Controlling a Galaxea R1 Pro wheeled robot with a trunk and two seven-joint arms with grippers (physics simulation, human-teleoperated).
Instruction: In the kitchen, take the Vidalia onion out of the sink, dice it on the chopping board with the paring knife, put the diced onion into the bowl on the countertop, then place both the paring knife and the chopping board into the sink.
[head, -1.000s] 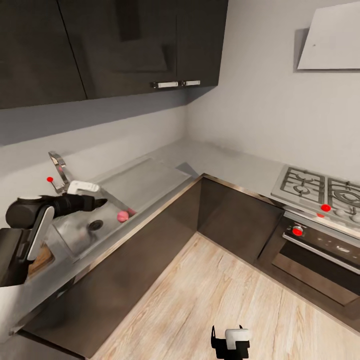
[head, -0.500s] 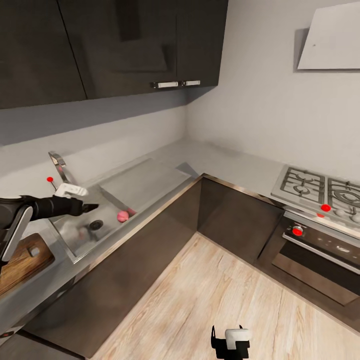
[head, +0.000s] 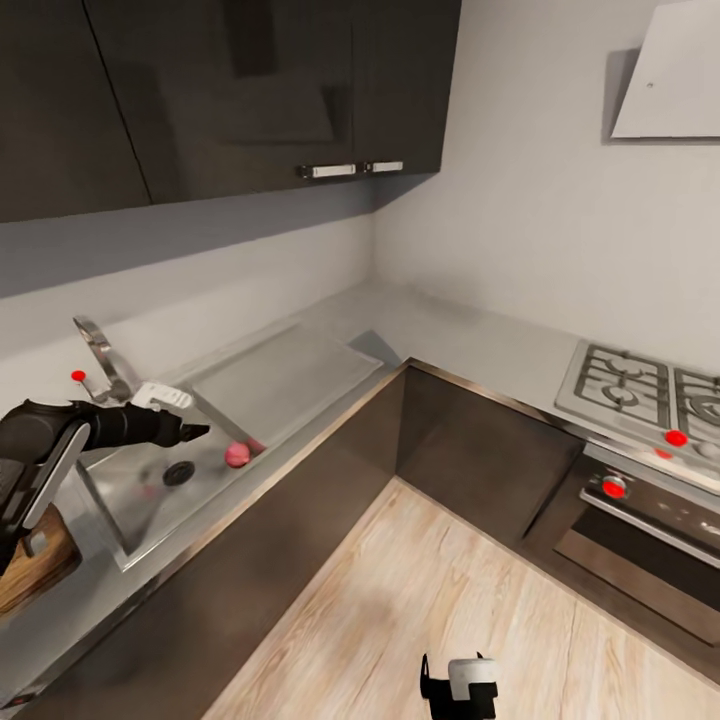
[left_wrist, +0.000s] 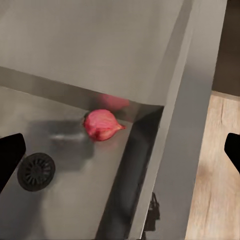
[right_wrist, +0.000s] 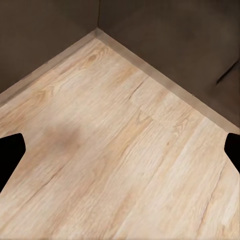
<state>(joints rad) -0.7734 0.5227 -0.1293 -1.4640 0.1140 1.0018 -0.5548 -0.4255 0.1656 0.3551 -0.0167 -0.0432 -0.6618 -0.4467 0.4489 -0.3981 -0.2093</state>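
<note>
The Vidalia onion (left_wrist: 101, 125) lies inside the sink (head: 130, 505), on the steel floor, tucked near the corner where the side wall meets the front wall; it is small, round and pinkish-red, with a little pointed tip; the round dark drain (left_wrist: 36, 171) is near it but apart from it.

The left gripper (head: 190, 433) hangs over the sink, pointing toward the onion and not touching it; in the left wrist view its two black fingers (left_wrist: 11, 152) sit far apart at the two sides, so they are open and hold nothing.

The curved tap (head: 95, 352) with its red knob (head: 78, 376) stands behind the arm; the flat steel drainboard (head: 285, 372) lies beside the basin; a corner of the chopping board (head: 40, 565) peeks out on the grey surface.

The right gripper (head: 458, 690) hangs low over the wooden floor (right_wrist: 120, 150), well away from the sink; its fingers are wide open too, and empty.

This looks like the very first step: getting the onion out of the sink; nothing is cut yet.

The next move probably calls for the left arm to go down and forward until the onion sits between the fingers, then a gentle squeeze; the onion is round and close to the walls, so it could roll or slip away.
</note>
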